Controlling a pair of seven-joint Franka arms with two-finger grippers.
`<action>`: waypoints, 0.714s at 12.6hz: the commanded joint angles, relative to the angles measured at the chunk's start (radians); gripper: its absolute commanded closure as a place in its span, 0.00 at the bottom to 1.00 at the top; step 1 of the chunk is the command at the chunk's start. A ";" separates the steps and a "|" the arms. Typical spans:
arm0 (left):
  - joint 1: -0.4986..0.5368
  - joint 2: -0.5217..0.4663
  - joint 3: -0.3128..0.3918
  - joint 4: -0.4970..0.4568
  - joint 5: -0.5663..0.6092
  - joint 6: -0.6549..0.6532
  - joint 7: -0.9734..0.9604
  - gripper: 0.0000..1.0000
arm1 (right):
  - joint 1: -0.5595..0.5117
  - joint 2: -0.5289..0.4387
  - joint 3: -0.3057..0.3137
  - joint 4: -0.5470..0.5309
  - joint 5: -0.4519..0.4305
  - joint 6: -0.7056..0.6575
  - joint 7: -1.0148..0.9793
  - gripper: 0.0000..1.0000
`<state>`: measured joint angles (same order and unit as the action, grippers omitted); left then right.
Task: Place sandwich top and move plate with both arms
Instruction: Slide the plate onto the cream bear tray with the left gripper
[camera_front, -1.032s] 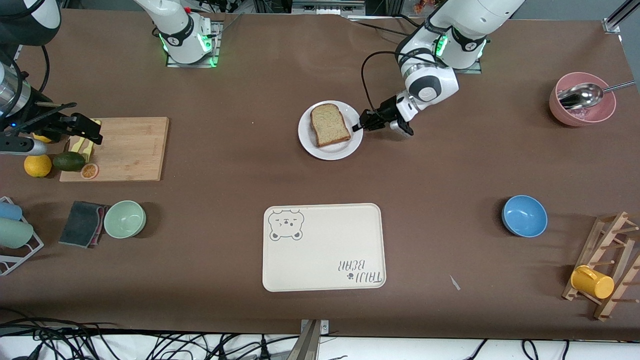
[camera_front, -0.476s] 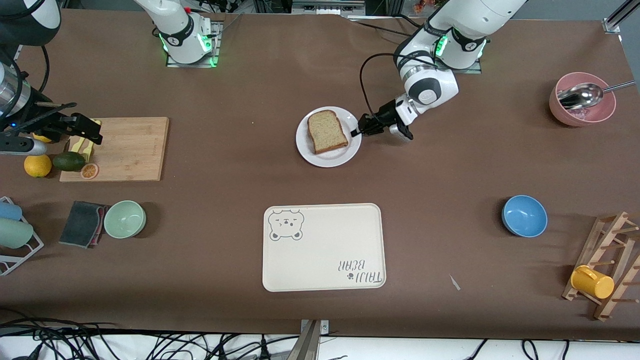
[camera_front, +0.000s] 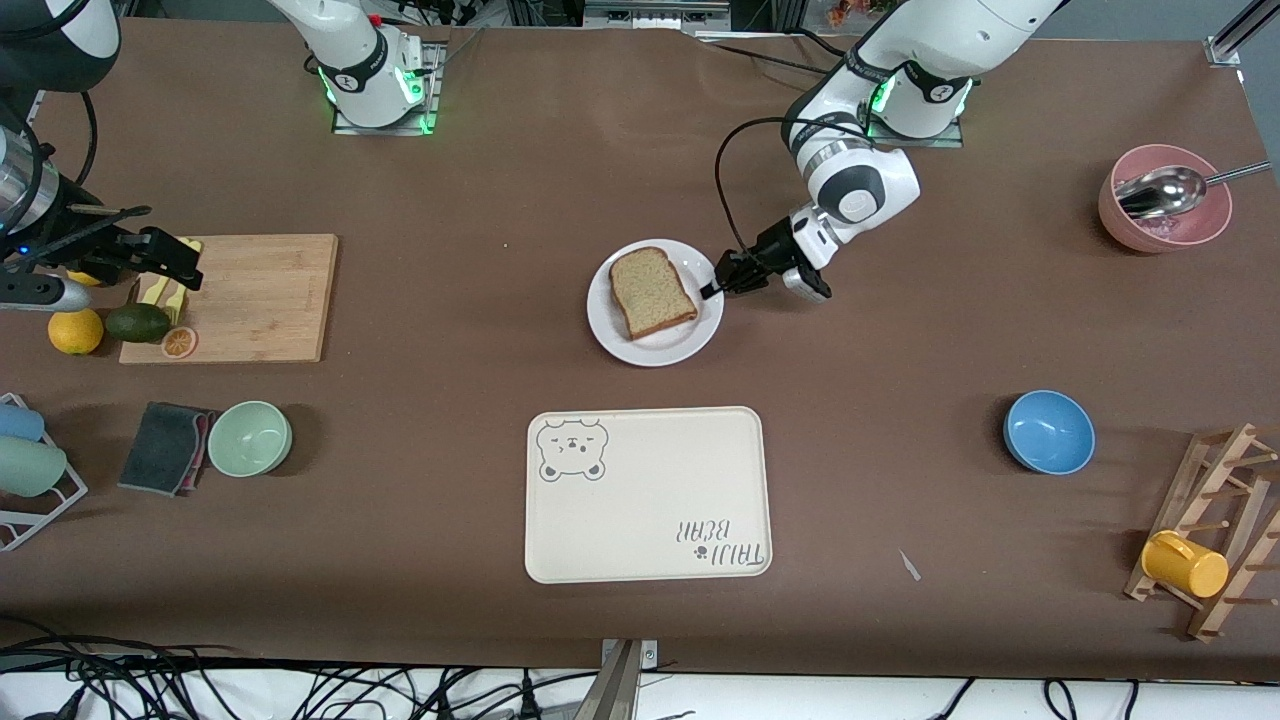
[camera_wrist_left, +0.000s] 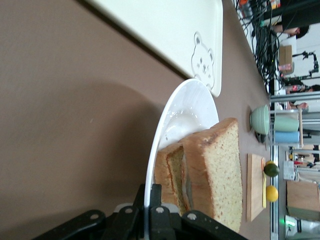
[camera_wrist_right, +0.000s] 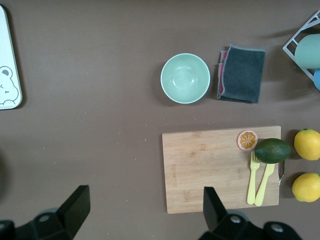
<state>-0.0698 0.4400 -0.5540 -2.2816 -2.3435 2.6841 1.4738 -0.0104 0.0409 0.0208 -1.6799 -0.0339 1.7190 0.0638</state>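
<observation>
The left gripper (camera_front: 712, 288) is pinching the rim of the plate (camera_front: 655, 346) with its fingers closed tight on it, at the side toward the left arm's end of the table. The sandwich top (camera_front: 651, 291) is lying flat on the plate, over a second slice (camera_wrist_left: 167, 172) that is showing under it in the left wrist view. The cream tray (camera_front: 648, 494) with the bear drawing is lying nearer to the front camera than the plate, apart from it, and bare brown table is lying between them. The right gripper (camera_front: 165, 258) is waiting with its fingers spread wide and holding nothing, over the wooden cutting board (camera_front: 258, 297). On the board are lying a yellow fork, a yellow knife, an avocado (camera_wrist_right: 272, 150) and an orange slice (camera_wrist_right: 247, 140). A green bowl (camera_front: 250, 438) and a grey cloth (camera_front: 165, 446) are sitting nearer to the camera than the board.
</observation>
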 joint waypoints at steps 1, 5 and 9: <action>0.002 0.017 -0.007 0.095 -0.027 0.040 -0.042 1.00 | -0.005 -0.003 0.007 0.006 -0.014 0.001 0.017 0.00; 0.002 0.159 0.011 0.319 -0.025 0.112 -0.043 1.00 | -0.003 -0.003 0.008 0.006 -0.012 0.002 0.018 0.00; -0.013 0.307 0.068 0.546 -0.007 0.128 -0.043 1.00 | -0.003 -0.003 0.008 0.006 -0.014 0.002 0.018 0.00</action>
<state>-0.0698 0.6510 -0.4988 -1.8821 -2.3434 2.7780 1.4181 -0.0100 0.0410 0.0218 -1.6798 -0.0339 1.7198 0.0692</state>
